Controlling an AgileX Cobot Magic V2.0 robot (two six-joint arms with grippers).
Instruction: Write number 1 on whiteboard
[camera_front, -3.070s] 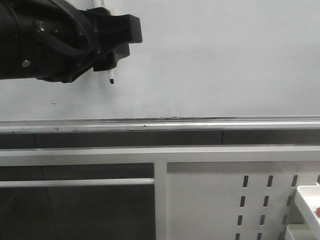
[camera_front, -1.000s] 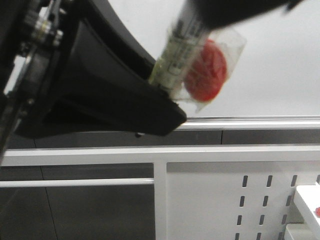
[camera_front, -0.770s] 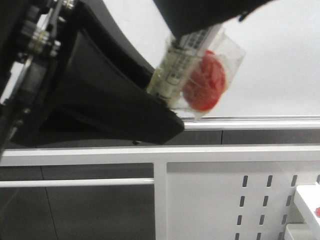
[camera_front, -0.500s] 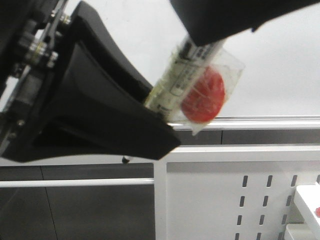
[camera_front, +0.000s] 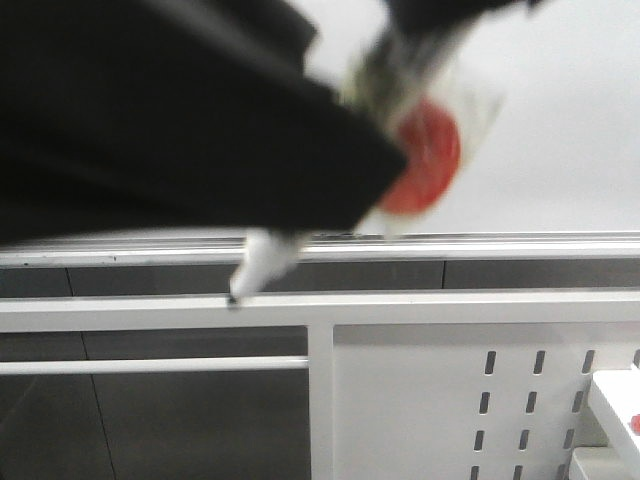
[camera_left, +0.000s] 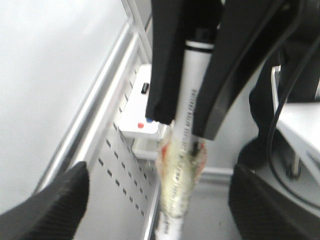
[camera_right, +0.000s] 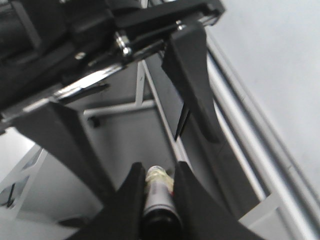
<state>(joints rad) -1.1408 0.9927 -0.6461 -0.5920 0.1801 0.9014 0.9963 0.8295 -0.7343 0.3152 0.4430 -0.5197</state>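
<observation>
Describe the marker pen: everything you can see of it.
The marker pen has a white barrel with fine print and a black tip. Yellowish clear wrap is bound round it and carries a red disc. The right gripper has its jaws shut on the barrel near the back end. The left gripper has its jaws open, one on either side, not touching it. In the front view the pen is blurred and slants down to the left, off the whiteboard.

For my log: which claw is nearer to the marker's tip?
Left. The left claw stands open around the tip end of the marker; the right claw grips its other end.
</observation>
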